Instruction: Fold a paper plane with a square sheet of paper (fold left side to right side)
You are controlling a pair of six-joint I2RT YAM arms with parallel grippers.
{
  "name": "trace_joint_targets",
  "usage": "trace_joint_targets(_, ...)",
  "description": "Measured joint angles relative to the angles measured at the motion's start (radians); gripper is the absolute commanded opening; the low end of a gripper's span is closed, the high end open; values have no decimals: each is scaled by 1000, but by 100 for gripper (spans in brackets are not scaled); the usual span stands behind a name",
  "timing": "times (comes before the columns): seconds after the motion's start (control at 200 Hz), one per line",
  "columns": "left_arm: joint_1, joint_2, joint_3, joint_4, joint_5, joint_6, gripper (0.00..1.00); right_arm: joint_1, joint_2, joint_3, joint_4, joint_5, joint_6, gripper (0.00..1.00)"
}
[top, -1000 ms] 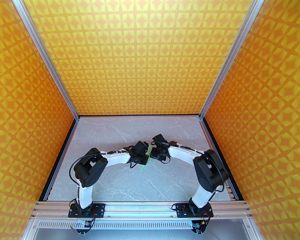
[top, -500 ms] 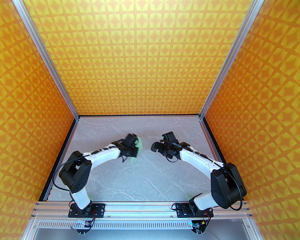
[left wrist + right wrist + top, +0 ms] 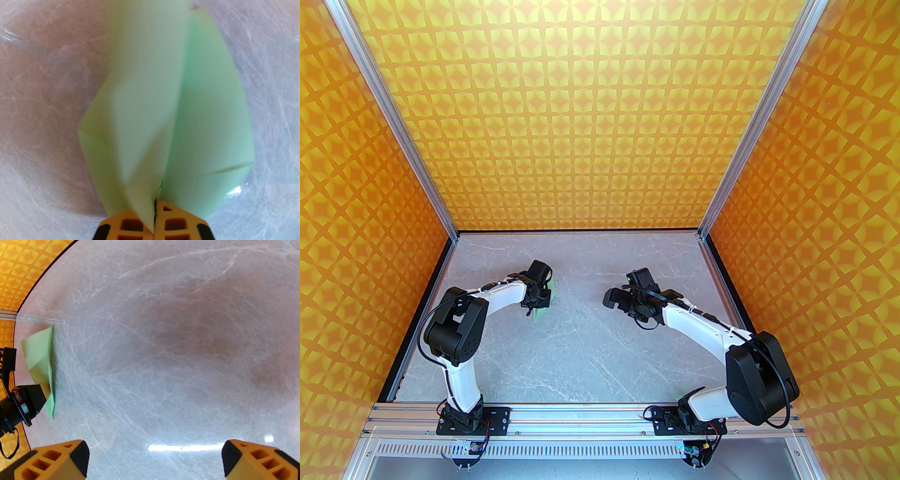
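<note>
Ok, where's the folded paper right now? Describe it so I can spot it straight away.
Start at the grey marbled table, left half, where the left gripper is shut. The paper plane is pinched between its orange fingers: a pale mint-green sheet with sharp layered creases. Its green stands out from the grey top, and the right gripper nearby stands open, holding nothing.

My left arm (image 3: 502, 296), right arm (image 3: 703, 328): white shells, black joint housings, black cables looped outside (zip-tied along forearms). On right gripper (image 3: 155, 451), fingers (image 3: 54, 460) orange-yellow, square cut-outs, black pads.
</note>
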Motion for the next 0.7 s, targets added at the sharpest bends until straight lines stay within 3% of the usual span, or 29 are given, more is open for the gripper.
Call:
trace_joint_targets(0.13, 0, 0, 0, -1, 0, -3, 0, 0, 0, 0, 0, 0, 0, 99)
trace_joint_targets(0.43, 0, 1, -19, 24, 2, -6, 22, -2, 0, 0, 1, 0, 0, 99)
trace_joint_targets(0.7, -1, -8, -42, 60, 16, -8, 32, -2, 0, 0, 0, 0, 0, 99)
